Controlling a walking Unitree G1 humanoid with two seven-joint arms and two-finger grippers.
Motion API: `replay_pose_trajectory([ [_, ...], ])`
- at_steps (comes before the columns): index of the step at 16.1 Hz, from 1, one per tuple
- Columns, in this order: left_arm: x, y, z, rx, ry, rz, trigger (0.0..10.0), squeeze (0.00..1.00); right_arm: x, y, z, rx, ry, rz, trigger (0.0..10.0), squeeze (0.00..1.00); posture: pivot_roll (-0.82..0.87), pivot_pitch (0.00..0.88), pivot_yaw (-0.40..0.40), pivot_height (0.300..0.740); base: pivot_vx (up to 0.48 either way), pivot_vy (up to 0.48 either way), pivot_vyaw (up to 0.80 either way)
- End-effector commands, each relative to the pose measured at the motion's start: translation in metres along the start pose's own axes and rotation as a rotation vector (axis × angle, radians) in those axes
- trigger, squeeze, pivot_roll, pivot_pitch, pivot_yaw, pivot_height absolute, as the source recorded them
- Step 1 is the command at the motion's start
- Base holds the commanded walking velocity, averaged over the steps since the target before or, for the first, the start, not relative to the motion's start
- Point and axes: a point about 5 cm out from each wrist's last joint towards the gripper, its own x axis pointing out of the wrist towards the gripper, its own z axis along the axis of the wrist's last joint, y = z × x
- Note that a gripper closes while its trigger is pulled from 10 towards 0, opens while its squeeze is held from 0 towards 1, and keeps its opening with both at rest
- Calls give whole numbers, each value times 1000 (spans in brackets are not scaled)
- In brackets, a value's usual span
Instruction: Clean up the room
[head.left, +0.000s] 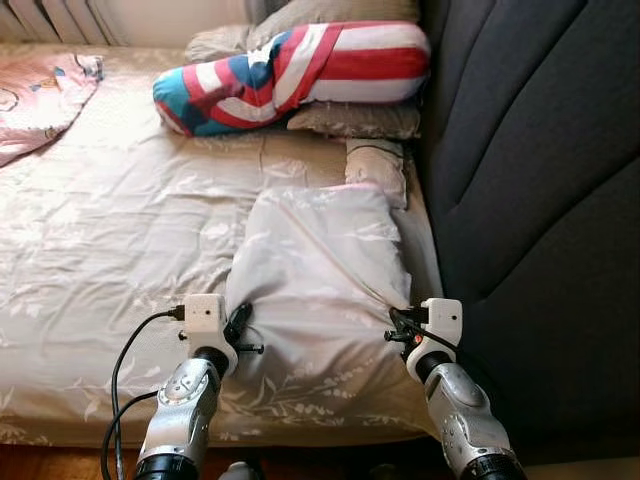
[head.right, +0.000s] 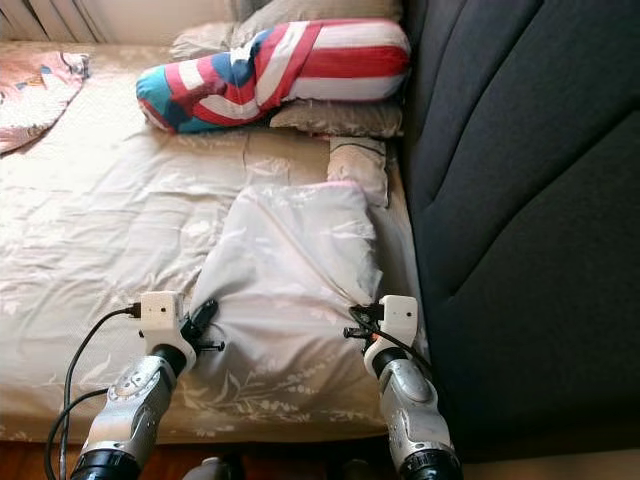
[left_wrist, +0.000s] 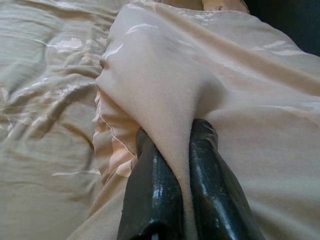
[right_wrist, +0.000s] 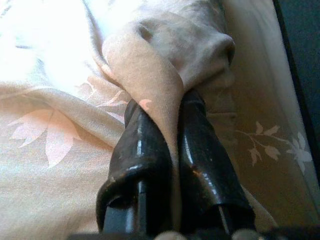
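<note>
A pale beige pillow (head.left: 320, 270) with a faint leaf print lies on the bed (head.left: 110, 250), close to the near edge and the dark headboard. My left gripper (head.left: 238, 322) is shut on the pillow's near left corner. In the left wrist view, a fold of the pillowcase (left_wrist: 170, 100) is pinched between the black fingers (left_wrist: 150, 190). My right gripper (head.left: 402, 325) is shut on the near right corner. The right wrist view shows bunched fabric (right_wrist: 155, 70) squeezed between its fingers (right_wrist: 200, 165).
A red, white and blue striped bolster (head.left: 290, 75) rests on beige pillows (head.left: 350, 118) at the bed's far end. A small beige cushion (head.left: 378, 165) lies beyond the held pillow. A pink blanket (head.left: 40, 95) lies far left. The dark padded headboard (head.left: 540, 180) runs along the right.
</note>
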Motion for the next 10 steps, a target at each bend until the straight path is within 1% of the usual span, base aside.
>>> replay_pose_trajectory([
  [1, -1, 11, 13, 33, -69, 36, 10000, 0, 0, -7, 9, 9, -52, -37, 10000, 0, 20, 123, -57, 740, 0, 0, 0],
  [2, -1, 12, 12, 35, -63, 37, 10000, 0, 0, -7, 7, 8, -45, -39, 10000, 0, 18, 125, -58, 740, 0, 0, 0],
  [3, -2, 12, 10, 42, -55, 36, 10000, 0, -1, -7, 7, 7, -41, -40, 10000, 0, 18, 128, -57, 740, 0, 0, -650],
  [4, -2, 13, 9, 55, -49, 34, 10000, 0, -1, -7, 6, 1, -34, -43, 10000, 0, 16, 131, -57, 740, 0, 0, -800],
  [6, -2, 14, 7, 88, -37, 31, 10000, 0, -2, -9, 4, -2, -24, -54, 10000, 0, 17, 135, -58, 740, 0, -480, -794],
  [7, -2, 14, 6, 95, -32, 33, 10000, 0, -2, -9, 3, 2, -25, -54, 10000, 0, 19, 137, -58, 740, 0, -266, -788],
  [8, -3, 14, 6, 80, -36, 38, 10000, 0, -3, -9, 2, 4, -23, -56, 10000, 0, 17, 140, -58, 740, 0, 0, -788],
  [10, -4, 15, 6, 80, -36, 38, 10000, 0, -3, -8, 2, 7, -24, -55, 10000, 0, 18, 143, -58, 740, 0, 0, -788],
])
